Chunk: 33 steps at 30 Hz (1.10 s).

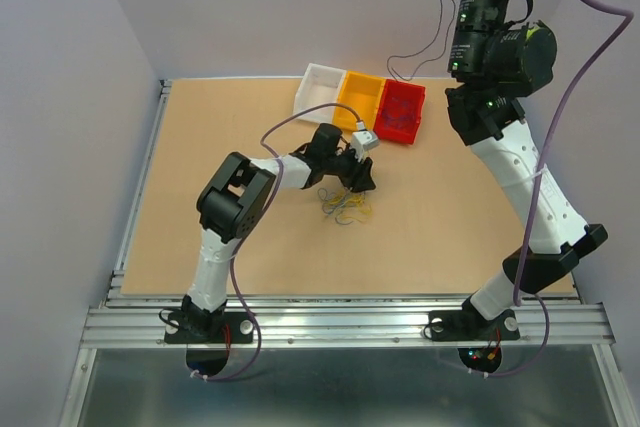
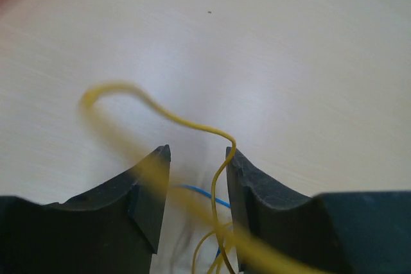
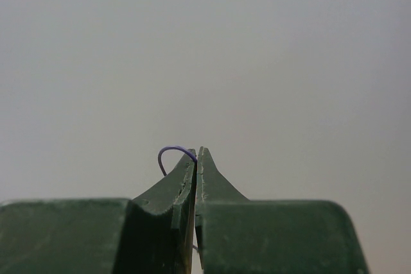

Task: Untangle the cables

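The left jaws stand apart over the cables (image 1: 345,207), a yellow wire (image 2: 192,124) between them; the right jaws, high up, pinch a purple wire (image 3: 174,147).

A small loose tangle of hair-thin cables (image 1: 345,205), yellow, blue and pale grey, is seen lying on the tan table (image 1: 450,227) near its middle. One yellow strand (image 2: 192,125) is arched in a loop. A long purple strand (image 3: 173,153) is pinched in the closed right gripper (image 3: 197,152), well apart from the tangle.

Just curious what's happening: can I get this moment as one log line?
left end effector: open over cable pile, yellow wire between jaws | right end effector: shut on purple wire, raised
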### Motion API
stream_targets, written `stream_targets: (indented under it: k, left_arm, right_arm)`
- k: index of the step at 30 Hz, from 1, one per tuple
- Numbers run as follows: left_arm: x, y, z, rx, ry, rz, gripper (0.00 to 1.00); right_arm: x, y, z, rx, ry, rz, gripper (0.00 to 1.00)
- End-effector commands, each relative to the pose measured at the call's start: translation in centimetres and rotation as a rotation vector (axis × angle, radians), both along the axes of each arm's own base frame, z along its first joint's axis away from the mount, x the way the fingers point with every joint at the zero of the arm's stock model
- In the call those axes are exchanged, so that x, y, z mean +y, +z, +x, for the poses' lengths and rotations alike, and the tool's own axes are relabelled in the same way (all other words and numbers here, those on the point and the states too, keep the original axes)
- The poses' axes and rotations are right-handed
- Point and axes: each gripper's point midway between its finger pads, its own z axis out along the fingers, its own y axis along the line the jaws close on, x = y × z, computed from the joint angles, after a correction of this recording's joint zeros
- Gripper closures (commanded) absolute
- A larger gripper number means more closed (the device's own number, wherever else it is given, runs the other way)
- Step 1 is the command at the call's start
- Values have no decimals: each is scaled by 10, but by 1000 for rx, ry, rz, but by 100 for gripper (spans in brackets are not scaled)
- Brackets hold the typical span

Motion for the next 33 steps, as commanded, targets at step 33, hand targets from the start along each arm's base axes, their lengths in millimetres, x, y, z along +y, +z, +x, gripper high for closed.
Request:
stream_targets:
  k: [33]
  left_arm:
    - [152, 186, 46, -338, 380, -259, 29]
  right_arm:
    - [-15, -112, 138, 199, -230, -124, 99]
